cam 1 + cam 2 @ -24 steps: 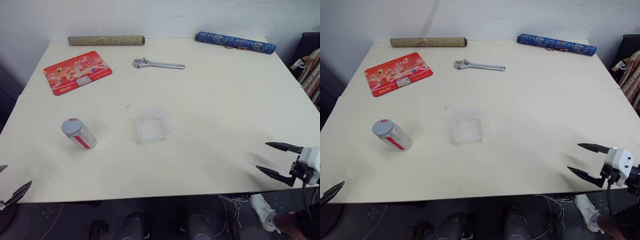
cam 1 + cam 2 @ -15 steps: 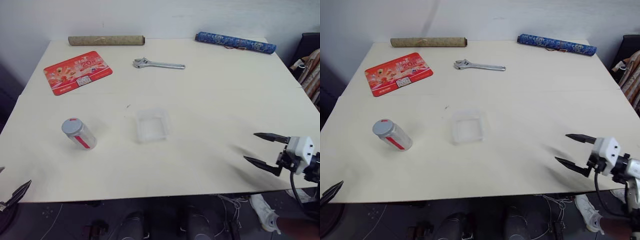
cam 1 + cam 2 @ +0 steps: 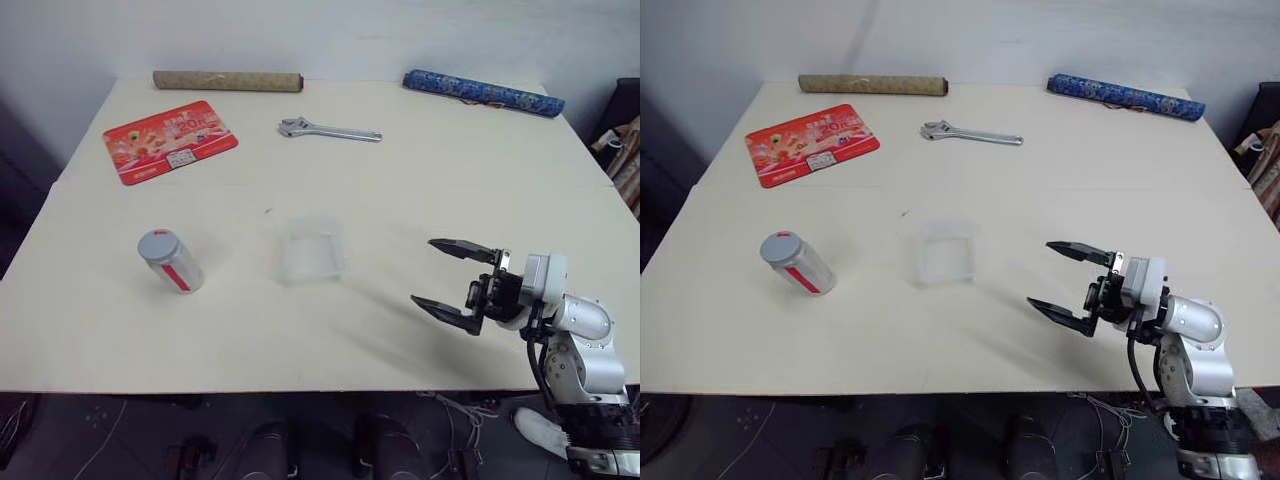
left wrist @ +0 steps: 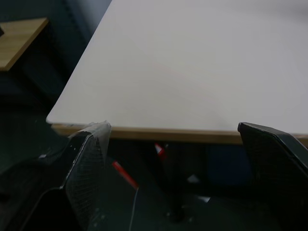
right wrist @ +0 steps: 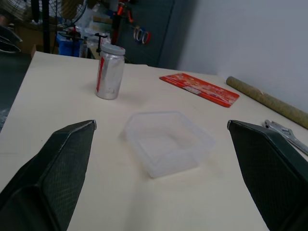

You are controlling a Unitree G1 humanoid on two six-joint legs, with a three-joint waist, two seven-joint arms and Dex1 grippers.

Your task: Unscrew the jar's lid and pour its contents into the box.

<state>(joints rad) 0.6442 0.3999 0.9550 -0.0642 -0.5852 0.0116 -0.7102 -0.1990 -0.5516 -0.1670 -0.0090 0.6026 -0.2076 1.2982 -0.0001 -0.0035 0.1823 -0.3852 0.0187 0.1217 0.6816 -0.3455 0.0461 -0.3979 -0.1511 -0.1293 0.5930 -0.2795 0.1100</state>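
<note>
Jar: the jar (image 3: 171, 261) stood upright left of the box (image 3: 311, 249), well apart from it, the lid (image 3: 157, 243) screwed on.
Right gripper: the right gripper (image 3: 449, 280) hovered empty right of the box, its 2 fingers spread apart, pointing toward the jar.
Left gripper: the left gripper (image 4: 187, 159) sat off the table (image 4: 202, 72) edge, fingers apart.
Advice: probably steady the jar body with 1 gripper, twist the lid with the other.
Change: the right gripper had swung inward from the table's right edge toward the box.

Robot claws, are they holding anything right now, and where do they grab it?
Nothing is held. The right gripper is open above the table, apart from the box. The left gripper is open too. The jar stands untouched.
</note>
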